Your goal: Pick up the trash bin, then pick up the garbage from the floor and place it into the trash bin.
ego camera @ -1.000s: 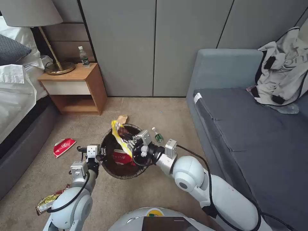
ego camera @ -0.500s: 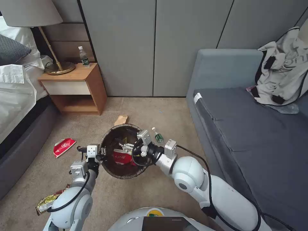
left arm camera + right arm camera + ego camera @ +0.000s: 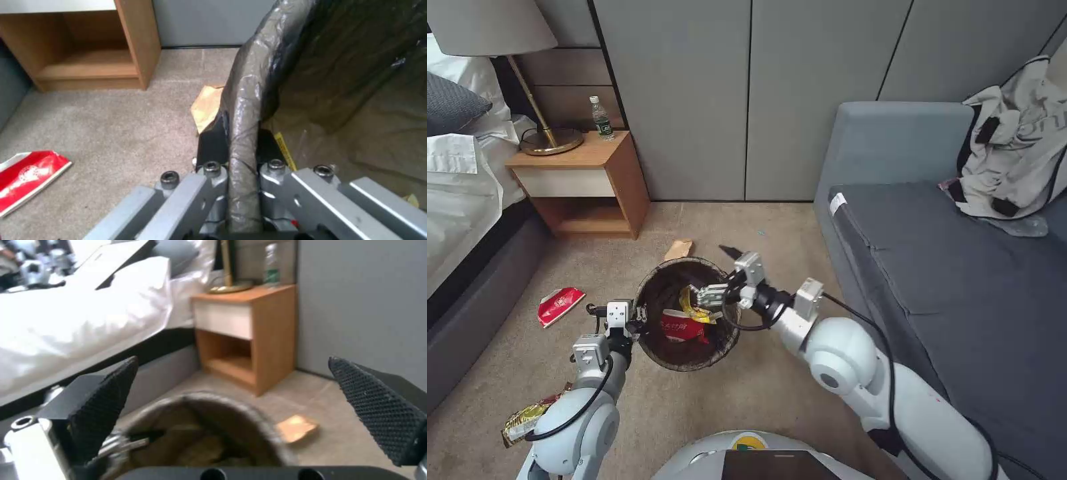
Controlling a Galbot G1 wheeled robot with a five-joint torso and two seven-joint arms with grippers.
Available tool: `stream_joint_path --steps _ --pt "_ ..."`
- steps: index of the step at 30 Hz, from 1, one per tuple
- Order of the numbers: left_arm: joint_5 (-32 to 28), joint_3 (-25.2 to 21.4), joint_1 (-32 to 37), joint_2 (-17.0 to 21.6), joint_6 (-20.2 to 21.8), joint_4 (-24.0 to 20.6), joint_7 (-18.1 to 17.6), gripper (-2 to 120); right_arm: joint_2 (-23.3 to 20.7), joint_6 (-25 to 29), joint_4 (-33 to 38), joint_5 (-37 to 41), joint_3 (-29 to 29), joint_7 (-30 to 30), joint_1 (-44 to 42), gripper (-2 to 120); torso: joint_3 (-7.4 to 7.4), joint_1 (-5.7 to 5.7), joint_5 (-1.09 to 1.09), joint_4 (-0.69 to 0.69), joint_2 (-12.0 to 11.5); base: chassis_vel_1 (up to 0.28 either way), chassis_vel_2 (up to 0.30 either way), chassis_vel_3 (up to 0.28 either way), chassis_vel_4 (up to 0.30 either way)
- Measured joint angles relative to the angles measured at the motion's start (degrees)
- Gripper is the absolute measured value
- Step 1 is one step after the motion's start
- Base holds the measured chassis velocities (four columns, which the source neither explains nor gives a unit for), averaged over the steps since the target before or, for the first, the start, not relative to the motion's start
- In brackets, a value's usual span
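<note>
We see the left gripper (image 3: 242, 173) clamped on the near-left rim of the trash bin (image 3: 657, 353), one finger outside and one inside the bag-lined wall. The bin sits upright between the two arms, in front of the robot. Inside it lie a red-and-white carton (image 3: 680, 328) and a yellow snack wrapper (image 3: 694, 312).

The right gripper (image 3: 720, 273) is positioned over the bin's far-right rim with its fingers (image 3: 106, 396) spread wide and nothing between them. The yellow wrapper lies just below and left of this gripper, apart from it.

On the carpet, a brown paper bag (image 3: 678, 249) lies just beyond the bin, a second red-and-white carton (image 3: 560, 304) lies to the left of the left gripper, and a gold snack wrapper (image 3: 527, 419) lies beside the left arm.
</note>
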Motion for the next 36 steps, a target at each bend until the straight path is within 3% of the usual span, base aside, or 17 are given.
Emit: stream_joint_path --steps 16,25,36 --pt "-0.15 -0.39 0.00 -0.27 -0.14 -0.62 0.07 0 0.49 9.25 0.41 -8.65 9.57 4.96 -12.83 100 0.00 0.00 0.00 0.01 0.00 0.000 0.000 0.000 0.000" --pt "-0.57 -0.83 0.04 -0.03 -0.19 -0.95 0.13 0 6.01 16.82 0.97 -20.39 19.81 4.25 -28.85 100 0.00 0.00 0.00 0.00 0.00 0.000 0.000 0.000 0.000" --pt "-0.51 -1.23 0.17 -0.20 -0.28 -0.99 0.14 0 11.51 20.93 0.26 -27.01 27.27 4.04 -36.37 100 0.00 0.00 -0.01 0.00 0.00 0.000 0.000 0.000 0.000"
